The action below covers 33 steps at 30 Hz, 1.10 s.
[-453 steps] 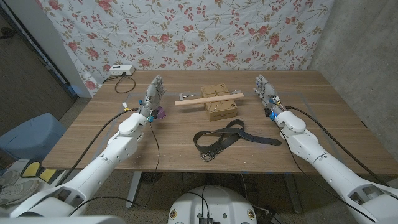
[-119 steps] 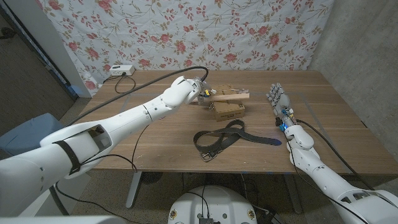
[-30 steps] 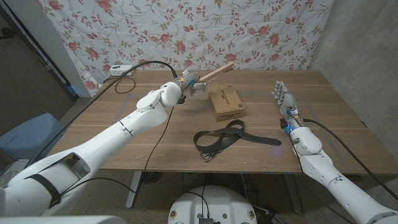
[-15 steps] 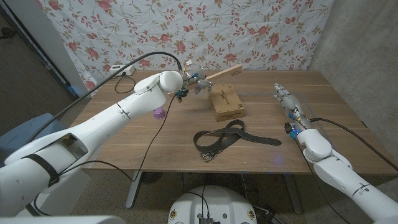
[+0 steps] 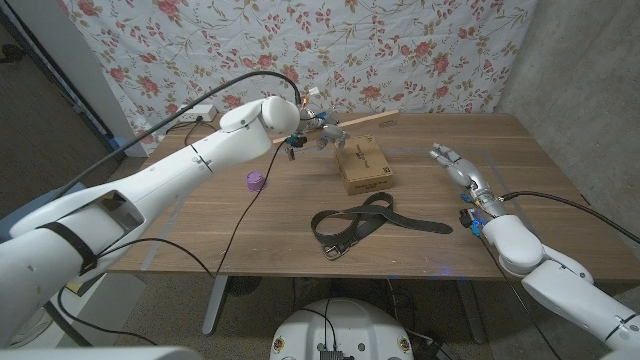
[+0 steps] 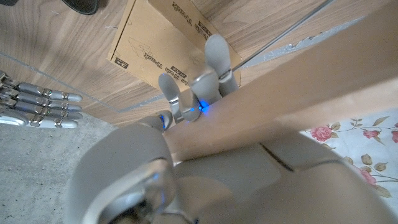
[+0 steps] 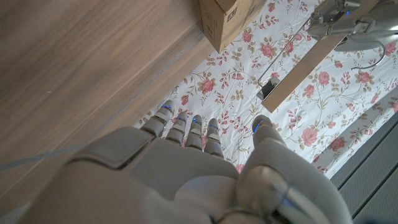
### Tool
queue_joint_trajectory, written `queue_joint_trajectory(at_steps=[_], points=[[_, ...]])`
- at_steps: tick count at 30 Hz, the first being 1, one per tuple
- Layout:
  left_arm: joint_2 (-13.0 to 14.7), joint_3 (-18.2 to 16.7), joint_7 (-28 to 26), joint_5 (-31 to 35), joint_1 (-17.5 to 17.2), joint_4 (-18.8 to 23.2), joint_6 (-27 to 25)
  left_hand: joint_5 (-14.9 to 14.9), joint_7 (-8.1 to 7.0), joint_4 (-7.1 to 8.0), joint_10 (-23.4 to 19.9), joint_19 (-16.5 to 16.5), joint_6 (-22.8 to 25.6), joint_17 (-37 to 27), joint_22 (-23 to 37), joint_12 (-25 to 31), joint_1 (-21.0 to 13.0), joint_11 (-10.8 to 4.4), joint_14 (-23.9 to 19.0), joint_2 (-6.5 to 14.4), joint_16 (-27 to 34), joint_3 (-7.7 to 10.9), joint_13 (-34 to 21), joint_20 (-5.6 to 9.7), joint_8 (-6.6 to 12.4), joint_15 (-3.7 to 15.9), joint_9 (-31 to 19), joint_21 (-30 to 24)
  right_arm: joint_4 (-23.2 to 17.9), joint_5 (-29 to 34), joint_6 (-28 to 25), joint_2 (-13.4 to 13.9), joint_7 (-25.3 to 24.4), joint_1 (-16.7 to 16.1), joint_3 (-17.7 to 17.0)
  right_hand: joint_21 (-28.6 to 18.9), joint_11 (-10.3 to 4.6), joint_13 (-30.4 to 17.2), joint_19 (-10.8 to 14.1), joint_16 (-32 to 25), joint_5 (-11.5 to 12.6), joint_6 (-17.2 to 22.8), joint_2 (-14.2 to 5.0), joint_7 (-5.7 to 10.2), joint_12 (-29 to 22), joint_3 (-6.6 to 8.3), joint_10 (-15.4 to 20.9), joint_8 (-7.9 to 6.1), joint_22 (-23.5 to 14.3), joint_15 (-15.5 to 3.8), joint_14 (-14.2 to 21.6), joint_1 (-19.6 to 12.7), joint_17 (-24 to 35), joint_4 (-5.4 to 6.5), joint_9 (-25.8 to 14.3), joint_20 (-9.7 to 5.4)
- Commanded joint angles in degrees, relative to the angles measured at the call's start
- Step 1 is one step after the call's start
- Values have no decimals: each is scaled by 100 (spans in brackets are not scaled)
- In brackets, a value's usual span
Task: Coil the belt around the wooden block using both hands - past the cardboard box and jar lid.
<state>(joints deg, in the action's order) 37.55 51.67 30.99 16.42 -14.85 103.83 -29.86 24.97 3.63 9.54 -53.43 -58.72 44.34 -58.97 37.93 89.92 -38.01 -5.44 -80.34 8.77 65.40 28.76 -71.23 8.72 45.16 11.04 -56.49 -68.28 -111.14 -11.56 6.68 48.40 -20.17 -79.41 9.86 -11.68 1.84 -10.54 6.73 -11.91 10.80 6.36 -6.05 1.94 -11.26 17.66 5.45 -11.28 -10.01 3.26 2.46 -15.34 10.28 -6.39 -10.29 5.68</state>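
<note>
My left hand [image 5: 318, 132] grips one end of the long wooden block [image 5: 365, 121] and holds it in the air above the cardboard box [image 5: 363, 163]. In the left wrist view the wooden block [image 6: 292, 99] runs across the left hand's fingers [image 6: 208, 71], with the cardboard box [image 6: 168, 37] beyond them. The dark belt [image 5: 375, 210] lies loosely looped on the table, nearer than the box. A purple jar lid [image 5: 255, 181] sits left of the box. My right hand [image 5: 462, 170] hovers open at the right, fingers stretched out, holding nothing.
A white power strip [image 5: 195, 112] with a cable lies at the table's [image 5: 200, 240] back left, before the floral cloth. The right wrist view looks past the right hand [image 7: 186, 168] to the box [image 7: 227, 18] and the raised block [image 7: 305, 68].
The left hand has swung the block closer to level over the box. The right hand has drawn back towards the table's near side and tilted.
</note>
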Motion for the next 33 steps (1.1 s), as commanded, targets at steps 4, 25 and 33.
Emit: queue_joint_trajectory(at_steps=[4,25,33], points=[[-182,327,506,4,545,-378,143,-54,230,-11,10,54,180,38,11,31,81,2,-8,0,12,114,-13,-12,88,20,7,-88,-1222,980,-1564,486,-269,-703,-84,-15,-7,-23,-25,16,-30,67,66,-15,-38,-27,25,-16,-26,24,-48,-47,24,-58,-18,54],[-363,527,1019,4,1009,-802,295,-175,243,-10,28,85,119,151,-110,28,168,-9,20,-16,38,283,-12,-5,203,25,101,-153,-2263,1931,-3551,1039,131,-386,666,5,14,-29,-65,54,-43,18,229,-30,0,-116,-43,19,-27,17,-132,-14,39,-89,-23,103],[-390,541,1085,5,1079,-888,397,-225,243,-13,40,112,91,167,-152,27,212,-25,14,-27,74,356,-11,-1,248,28,152,-190,-2678,2510,-4553,1205,253,-64,1238,2,-13,-30,-50,58,-38,30,262,-46,5,-124,-53,15,-26,-38,-137,-44,38,-118,-26,110]])
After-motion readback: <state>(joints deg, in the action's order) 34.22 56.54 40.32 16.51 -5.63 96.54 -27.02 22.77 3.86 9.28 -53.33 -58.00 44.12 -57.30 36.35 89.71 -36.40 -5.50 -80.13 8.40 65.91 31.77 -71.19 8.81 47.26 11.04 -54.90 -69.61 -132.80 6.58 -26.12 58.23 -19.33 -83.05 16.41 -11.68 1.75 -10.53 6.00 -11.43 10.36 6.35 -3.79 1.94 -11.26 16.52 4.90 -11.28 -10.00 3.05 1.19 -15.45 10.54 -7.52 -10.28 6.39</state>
